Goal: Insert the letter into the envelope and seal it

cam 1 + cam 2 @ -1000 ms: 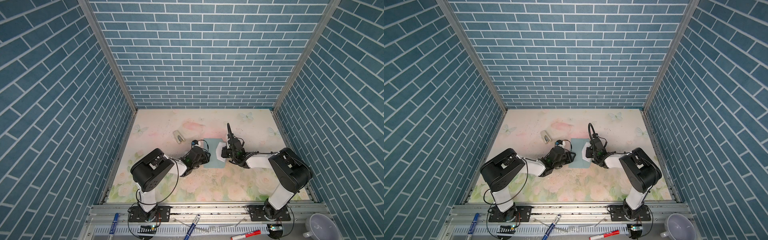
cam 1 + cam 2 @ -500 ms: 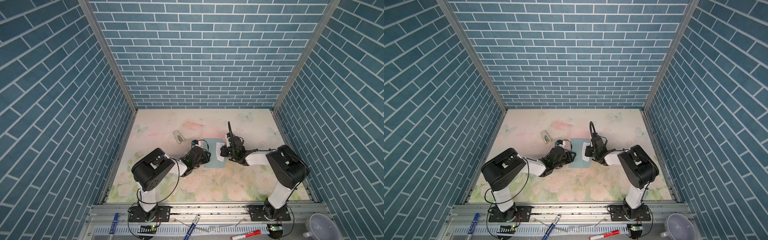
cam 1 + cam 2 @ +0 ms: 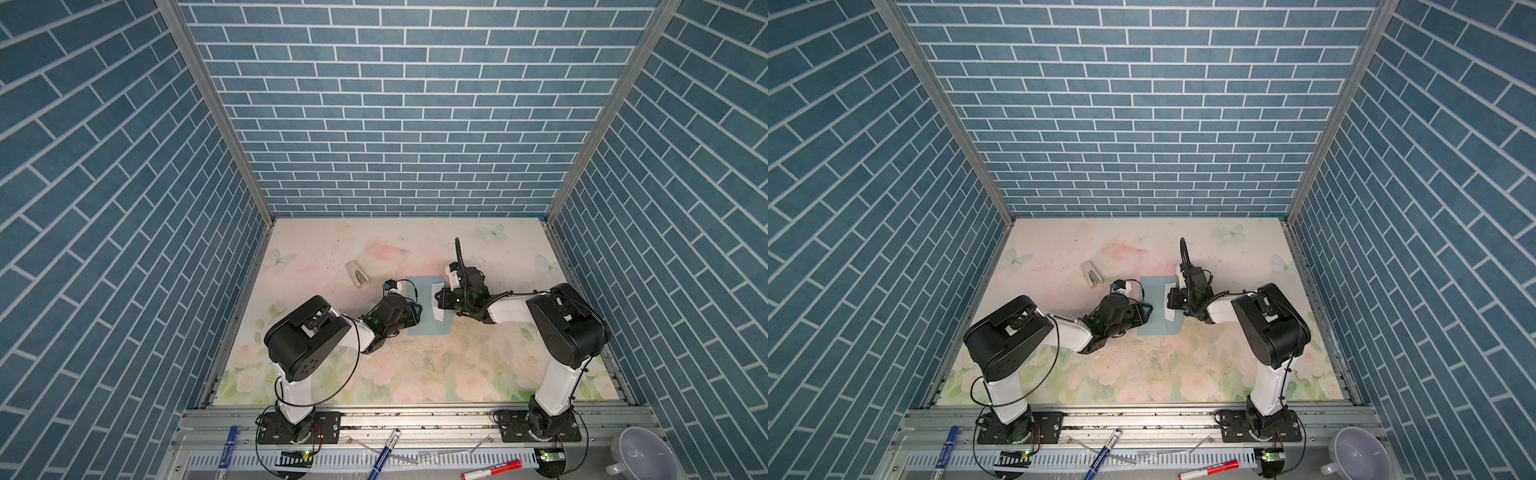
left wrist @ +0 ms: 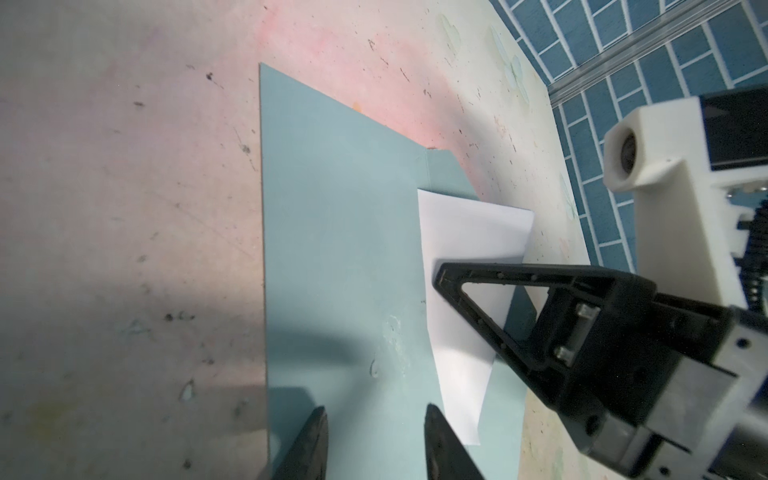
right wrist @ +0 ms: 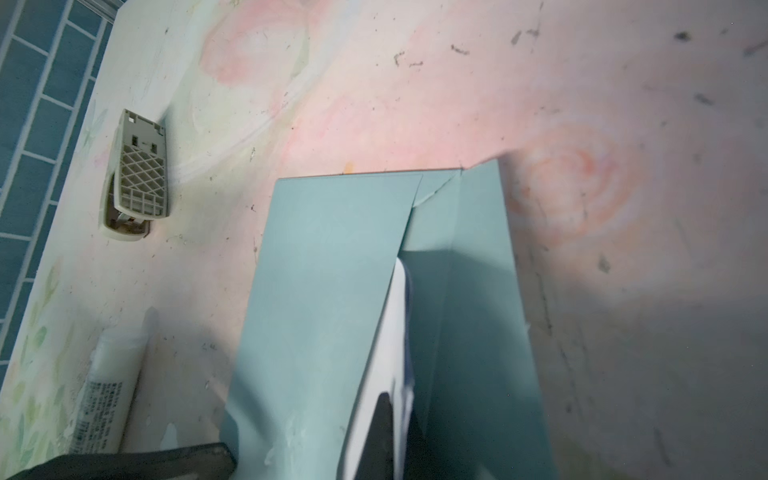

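The teal envelope (image 3: 419, 291) (image 3: 1154, 299) lies flat mid-table in both top views, its flap (image 5: 478, 291) raised open. The white folded letter (image 4: 469, 232) (image 5: 390, 332) sits partly inside the envelope's mouth, with one edge sticking out. My right gripper (image 3: 438, 297) (image 5: 386, 399) is shut on the letter, and its black finger (image 4: 478, 299) lies across the paper. My left gripper (image 4: 375, 409) (image 3: 1148, 309) is open. Its two fingertips stand apart over the envelope's (image 4: 340, 249) near end, next to the letter's corner, with nothing between them.
A beige stapler (image 3: 358, 273) (image 5: 137, 174) lies on the table behind and left of the envelope. A white glue tube (image 5: 110, 386) lies close to the envelope's left side. Pens (image 3: 384, 453), a red marker (image 3: 492, 471) and a cup (image 3: 642, 453) lie beyond the front rail.
My right arm has shifted slightly left and back, still holding the letter at the envelope's mouth. The left gripper has stayed where it was.
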Controlling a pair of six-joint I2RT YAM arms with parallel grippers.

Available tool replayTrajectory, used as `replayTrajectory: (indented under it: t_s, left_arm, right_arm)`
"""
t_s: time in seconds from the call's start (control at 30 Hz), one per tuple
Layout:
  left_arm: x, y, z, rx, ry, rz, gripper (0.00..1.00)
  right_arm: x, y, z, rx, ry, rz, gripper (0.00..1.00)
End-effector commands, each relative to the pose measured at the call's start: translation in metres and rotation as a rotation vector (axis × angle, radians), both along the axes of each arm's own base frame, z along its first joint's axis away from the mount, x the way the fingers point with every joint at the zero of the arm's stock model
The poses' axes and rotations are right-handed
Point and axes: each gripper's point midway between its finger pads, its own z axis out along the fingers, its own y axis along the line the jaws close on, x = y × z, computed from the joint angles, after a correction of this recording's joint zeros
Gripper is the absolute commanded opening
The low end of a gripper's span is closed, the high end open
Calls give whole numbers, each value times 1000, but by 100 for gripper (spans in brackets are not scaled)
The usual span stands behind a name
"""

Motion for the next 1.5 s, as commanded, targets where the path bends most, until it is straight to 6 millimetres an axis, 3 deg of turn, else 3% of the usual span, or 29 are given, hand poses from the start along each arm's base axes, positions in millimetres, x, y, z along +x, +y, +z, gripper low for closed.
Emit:
replayTrajectory:
  t_s: [0.0, 0.23, 0.3, 0.47, 0.53, 0.7, 0.9, 1.07, 1.27, 1.47]
  left_arm:
    - [-11, 9, -28, 64, 68, -6, 40]
    - [-10, 11, -23, 63, 57, -3, 40]
    - [-9, 12, -20, 69, 49, -5, 40]
    - [-8, 16, -6, 88, 14, -5, 40]
    - [-6, 16, 6, 90, -11, -7, 41]
    - [-5, 19, 36, 99, -71, -15, 47]
    - [-3, 32, 59, 155, -135, -1, 65]
    - [1, 39, 54, 150, -120, 10, 74]
    - [7, 37, 44, 113, -86, 8, 80]
    - [14, 37, 29, 76, -38, 5, 81]
  right_arm:
    - [-4, 7, -6, 13, 54, 34, 0]
    - [1, 4, 4, -29, 57, 39, 1]
    - [3, 3, 14, -50, 45, 44, 7]
    - [4, -6, 38, -135, 41, 50, 39]
    - [4, -11, 46, -171, 42, 51, 46]
    - [2, -20, 62, -212, 41, 31, 56]
    - [-3, -18, 75, -152, 52, -1, 63]
    - [-6, -8, 81, -118, 57, -4, 67]
    - [-6, -3, 64, -150, 93, -15, 77]
    - [0, -6, 48, -180, 119, -61, 80]
